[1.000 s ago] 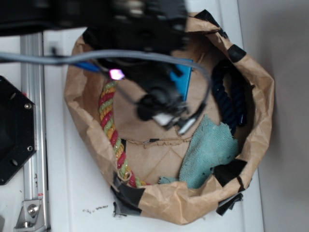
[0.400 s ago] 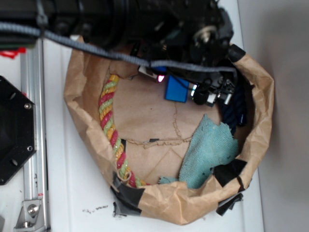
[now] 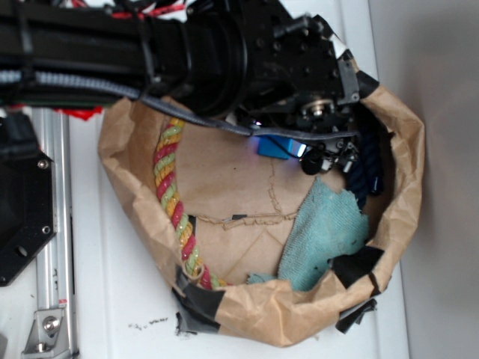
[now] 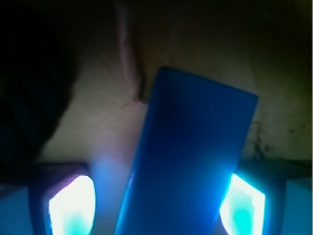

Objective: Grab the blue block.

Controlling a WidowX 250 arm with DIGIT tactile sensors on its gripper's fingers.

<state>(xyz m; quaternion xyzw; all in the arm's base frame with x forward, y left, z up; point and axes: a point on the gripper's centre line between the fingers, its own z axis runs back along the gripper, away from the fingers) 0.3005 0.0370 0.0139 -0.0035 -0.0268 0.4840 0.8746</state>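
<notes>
The exterior view is evenly lit and fairly sharp. The wrist view is dim and blurred, with two overexposed cyan glows at the bottom corners.

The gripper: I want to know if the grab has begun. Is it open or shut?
Open. In the wrist view the gripper has its fingertips on either side of the blue block, a gap showing on the left.
</notes>
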